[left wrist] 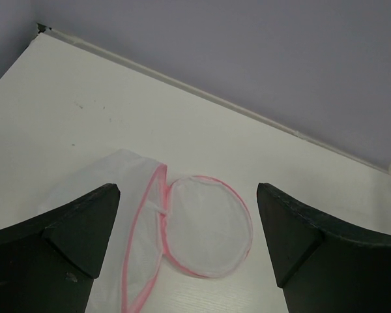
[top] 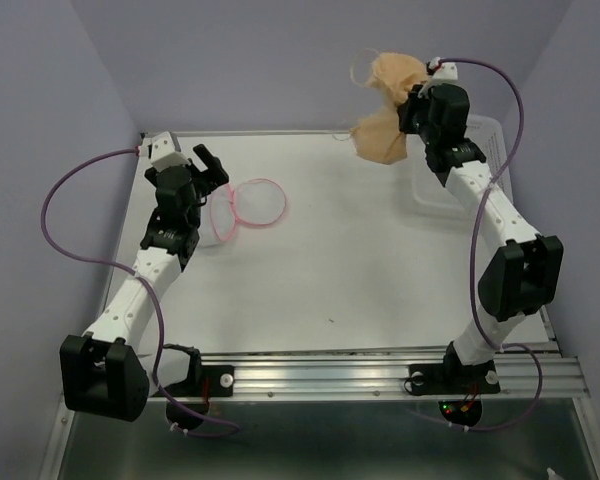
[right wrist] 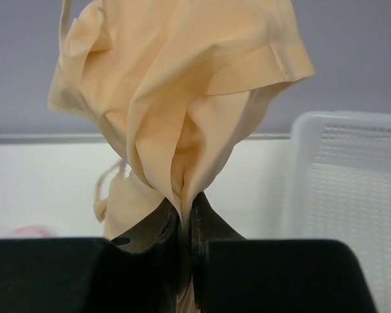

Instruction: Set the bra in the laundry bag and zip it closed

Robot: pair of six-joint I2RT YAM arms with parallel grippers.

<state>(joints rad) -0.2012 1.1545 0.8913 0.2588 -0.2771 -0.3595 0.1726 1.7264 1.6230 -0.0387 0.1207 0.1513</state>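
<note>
The peach-beige bra [top: 385, 105] hangs in the air at the back right, pinched at its middle by my right gripper [top: 412, 108], which is shut on it. In the right wrist view the fabric [right wrist: 182, 98] fans out above the closed jaws [right wrist: 186, 212], and one cup with a pale strap droops at the left. The laundry bag [top: 248, 204], white mesh with pink trim, lies flat on the table at the left. My left gripper [top: 212, 168] hovers just left of it, open; in the left wrist view the bag [left wrist: 195, 228] lies between and beyond the spread fingers [left wrist: 85, 228].
A rigid white perforated basket [top: 475, 170] stands at the right table edge under the right arm, seen too in the right wrist view as a basket wall [right wrist: 345, 195]. Purple walls close the back and the sides. A metal rail [top: 380, 375] runs along the near edge.
</note>
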